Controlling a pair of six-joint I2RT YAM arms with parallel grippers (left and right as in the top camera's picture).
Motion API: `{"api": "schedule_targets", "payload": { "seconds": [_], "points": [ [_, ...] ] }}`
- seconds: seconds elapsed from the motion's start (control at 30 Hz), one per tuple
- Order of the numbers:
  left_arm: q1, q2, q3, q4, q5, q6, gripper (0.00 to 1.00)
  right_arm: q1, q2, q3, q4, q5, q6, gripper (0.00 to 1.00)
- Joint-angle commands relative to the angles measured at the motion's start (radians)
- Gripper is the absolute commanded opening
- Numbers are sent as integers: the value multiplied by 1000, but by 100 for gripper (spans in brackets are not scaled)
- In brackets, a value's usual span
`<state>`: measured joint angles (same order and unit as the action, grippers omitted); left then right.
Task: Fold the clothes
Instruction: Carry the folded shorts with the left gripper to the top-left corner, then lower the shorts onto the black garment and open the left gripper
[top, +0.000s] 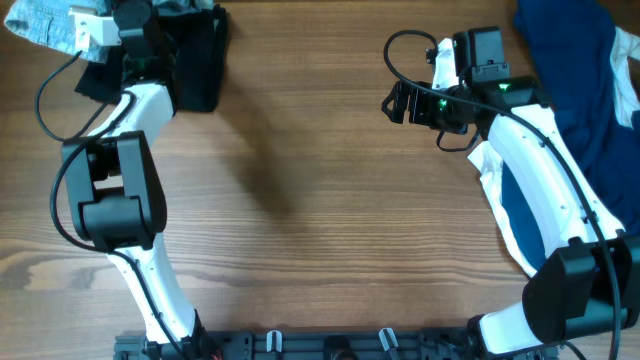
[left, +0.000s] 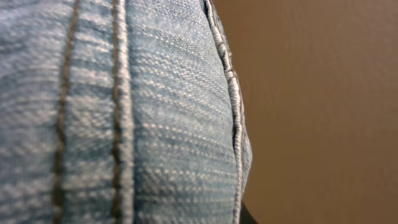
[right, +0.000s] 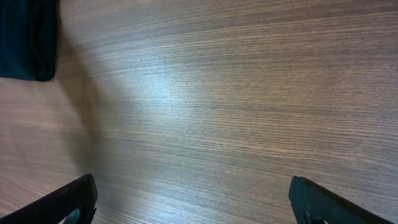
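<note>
The pale blue denim shorts (top: 42, 24) lie bunched at the table's far left corner. In the left wrist view their denim with brown stitched seams (left: 124, 112) fills most of the frame and hides the fingers. My left gripper (top: 95, 30) is at the shorts and appears shut on them. A folded black garment (top: 195, 60) lies just right of the left arm and shows in the right wrist view (right: 25, 37). Dark navy garments (top: 570, 60) are piled at the far right. My right gripper (top: 395, 100) (right: 193, 205) is open wide and empty over bare wood.
A white and navy garment (top: 497, 190) lies under the right arm. A pale striped cloth (top: 626, 70) sits at the right edge. The wooden table (top: 320, 200) is bare in the middle. A black rail (top: 320, 345) runs along the front edge.
</note>
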<state>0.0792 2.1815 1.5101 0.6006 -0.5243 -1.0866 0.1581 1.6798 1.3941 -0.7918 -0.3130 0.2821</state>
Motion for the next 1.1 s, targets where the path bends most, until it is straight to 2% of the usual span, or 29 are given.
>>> {"api": "schedule_targets", "payload": {
  "seconds": [0.0, 0.03, 0.07, 0.1, 0.13, 0.2, 0.3, 0.5, 0.63, 0.67, 0.73, 0.9, 1.07],
  "points": [
    [-20, -5, 53, -31, -23, 1, 4, -2, -18, 21, 12, 10, -10, 100],
    [-27, -4, 53, -71, -23, 1, 4, -2, -18, 21, 14, 10, -9, 99],
    [-36, -4, 53, -121, -22, 1, 8, -2, -18, 21, 16, 10, -8, 99],
    [-43, -4, 53, -160, -19, 1, 23, -2, -18, 21, 17, 10, -8, 100],
    [-56, -4, 53, -229, -19, 1, 46, -2, -18, 21, 19, 10, -8, 99],
    [-76, -4, 53, -343, -18, 2, 98, -2, -18, 21, 22, 10, -9, 99],
    [-111, -4, 53, -489, 16, 9, 100, -2, -18, 21, 30, 10, 3, 100],
    [-176, -42, 53, -657, 98, 11, 100, -2, -18, 21, 36, -1, 10, 100],
    [-217, -127, 53, -735, 201, 226, 100, -2, -18, 21, 37, -1, 10, 100],
    [-229, -158, 53, -742, 206, 312, 100, -2, -18, 21, 40, -1, 10, 100],
    [-237, -219, 53, -705, 194, 484, 100, -2, -18, 21, 47, 0, 10, 99],
    [-189, -233, 53, -520, 195, 692, 100, -2, -18, 21, 48, 0, 10, 99],
    [-87, -130, 53, -252, 195, 928, 100, -2, -18, 21, 46, 0, 10, 100]
  ]
}}
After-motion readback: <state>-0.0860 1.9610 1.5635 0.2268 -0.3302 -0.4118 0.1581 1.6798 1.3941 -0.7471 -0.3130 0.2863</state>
